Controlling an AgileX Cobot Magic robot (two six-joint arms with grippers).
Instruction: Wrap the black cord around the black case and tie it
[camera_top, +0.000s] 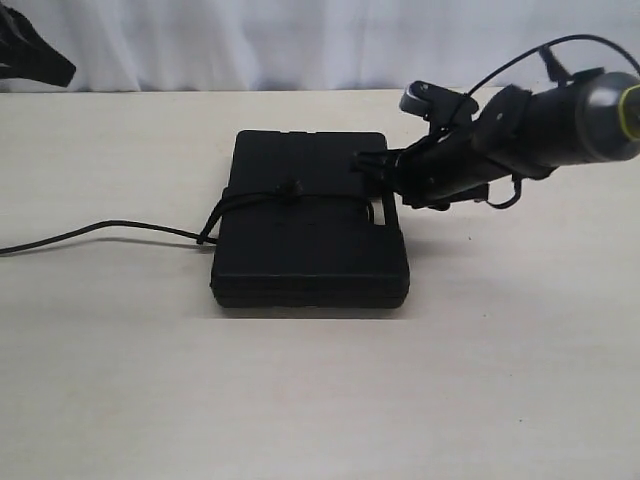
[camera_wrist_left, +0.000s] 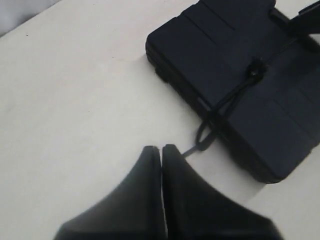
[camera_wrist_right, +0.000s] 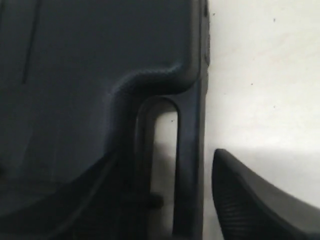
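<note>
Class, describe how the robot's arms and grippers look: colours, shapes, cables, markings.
The right arm is a black cylinder with a grey band and a yellow-green ring; a thin black cable arcs above it. The right gripper is black, one finger finely textured. The left gripper has two smooth black wedge-shaped fingers.
</note>
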